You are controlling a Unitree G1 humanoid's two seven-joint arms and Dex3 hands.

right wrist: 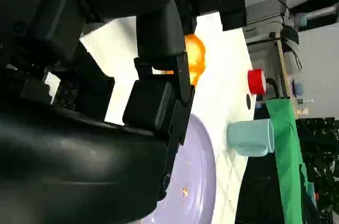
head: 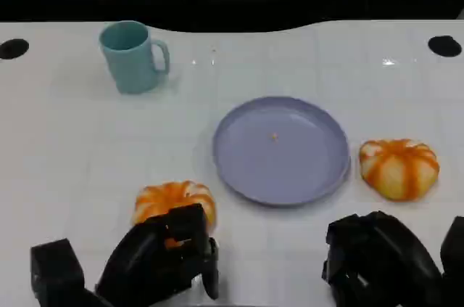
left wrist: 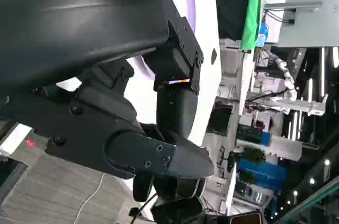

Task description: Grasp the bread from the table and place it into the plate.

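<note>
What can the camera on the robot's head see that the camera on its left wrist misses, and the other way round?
The head view alone takes in the teal mug, both orange-striped bread rolls, one by the left hand and one to the right of the plate, plus the right hand. The left wrist view alone shows a room beyond the table, with a green cloth and equipment. Both share the white table, the lavender plate and the left hand.
</note>
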